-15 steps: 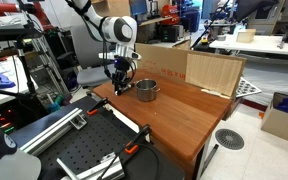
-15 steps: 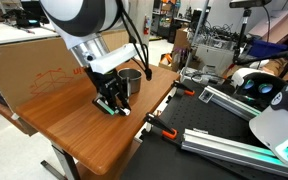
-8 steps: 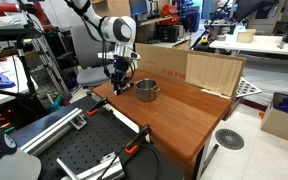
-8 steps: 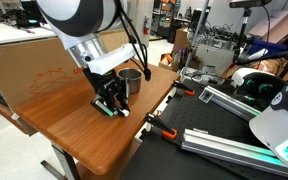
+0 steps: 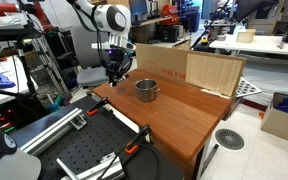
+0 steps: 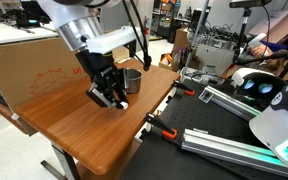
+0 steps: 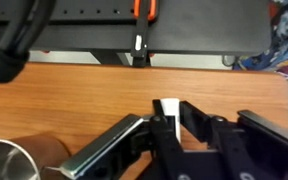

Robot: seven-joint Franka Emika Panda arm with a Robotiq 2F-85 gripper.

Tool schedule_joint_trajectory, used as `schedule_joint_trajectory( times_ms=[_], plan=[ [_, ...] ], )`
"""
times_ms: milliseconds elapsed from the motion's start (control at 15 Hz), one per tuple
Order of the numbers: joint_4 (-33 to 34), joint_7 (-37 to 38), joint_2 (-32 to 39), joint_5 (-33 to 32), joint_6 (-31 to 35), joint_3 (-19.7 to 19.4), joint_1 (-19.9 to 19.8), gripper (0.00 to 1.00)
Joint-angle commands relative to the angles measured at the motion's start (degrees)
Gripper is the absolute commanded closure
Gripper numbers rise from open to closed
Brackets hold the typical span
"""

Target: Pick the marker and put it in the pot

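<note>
The rectangular brown wooden tabletop appears in both exterior views. An upright light-brown board panel stands along one edge of it. A black perforated metal mounting plate adjoins the table, with an orange-handled clamp at the table edge. The pale grey floor carries a round dark grille disc near a brown cardboard box. White tables stand further back.

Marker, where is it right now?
In the wrist view, the marker sits centre frame, clamped in the gripper over the table; the pot is at lower left.
</note>
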Motion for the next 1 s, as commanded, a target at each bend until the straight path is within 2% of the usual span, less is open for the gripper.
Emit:
schedule_joint_trajectory(
  times_ms=[0,533,933],
  plan=[
    [-3.9,-5.0,-5.9,1.2,-4.0,1.1,-1.5,0.94],
    [-9.7,-18.7,-17.9,8.4,-16.4,0.7,-6.5,0.94],
    [-8.7,-27.6,-20.7,12.7,-24.6,-1.7,-11.0,0.94]
  ],
)
